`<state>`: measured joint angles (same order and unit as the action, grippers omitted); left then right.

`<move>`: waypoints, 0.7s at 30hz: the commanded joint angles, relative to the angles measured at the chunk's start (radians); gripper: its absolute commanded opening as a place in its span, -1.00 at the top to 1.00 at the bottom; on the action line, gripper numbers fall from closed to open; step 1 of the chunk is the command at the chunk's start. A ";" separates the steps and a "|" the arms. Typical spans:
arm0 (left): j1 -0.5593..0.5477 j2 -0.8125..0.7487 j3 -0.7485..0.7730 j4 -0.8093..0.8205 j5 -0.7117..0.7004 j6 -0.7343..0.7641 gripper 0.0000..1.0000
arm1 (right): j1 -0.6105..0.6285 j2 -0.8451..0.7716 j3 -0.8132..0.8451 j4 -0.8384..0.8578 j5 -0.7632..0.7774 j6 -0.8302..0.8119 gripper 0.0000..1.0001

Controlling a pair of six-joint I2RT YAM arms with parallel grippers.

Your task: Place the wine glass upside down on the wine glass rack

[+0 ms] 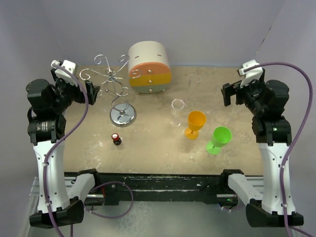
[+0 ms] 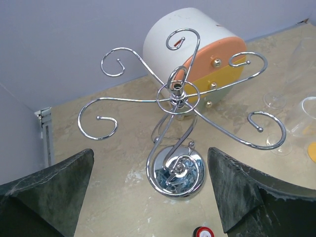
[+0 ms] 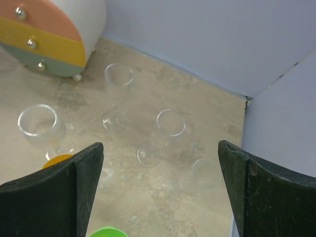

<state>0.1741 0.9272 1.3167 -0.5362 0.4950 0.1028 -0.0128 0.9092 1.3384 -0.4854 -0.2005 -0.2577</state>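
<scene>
The left gripper (image 1: 92, 91) hangs wide open and empty just beside the silver wire wine glass rack (image 1: 116, 94) with curled scroll arms, near a round white-and-orange drum (image 1: 149, 67). A clear wine glass (image 1: 177, 112) stands upright on the table, apart from the rack and beside an orange plastic goblet (image 1: 195, 124). The right gripper (image 1: 227, 94) is also spread wide and holds nothing.

Seen from the left wrist, the red-capped bottle (image 2: 201, 232) is sliced off at 6 o'clock and the orange goblet (image 2: 312, 151) at 3 o'clock. From the right wrist, the green goblet (image 3: 106, 231) is clipped at 6 o'clock. Overhead, a far clear glass (image 1: 194, 81) barely registers.
</scene>
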 commanded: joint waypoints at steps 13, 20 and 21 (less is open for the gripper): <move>-0.132 0.176 0.216 -0.201 0.017 0.158 -1.00 | 0.209 0.123 -0.117 -0.083 -0.211 -0.204 -0.99; -0.158 0.260 0.258 -0.137 0.050 0.162 -0.91 | 0.212 0.109 -0.210 -0.010 -0.259 -0.193 -0.98; -0.159 0.280 0.269 -0.122 0.052 0.164 -0.87 | 0.212 0.105 -0.213 -0.010 -0.252 -0.192 -0.98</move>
<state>0.0265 1.1667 1.5192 -0.7258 0.5152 0.2356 0.1963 1.0351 1.1244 -0.5613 -0.4164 -0.4370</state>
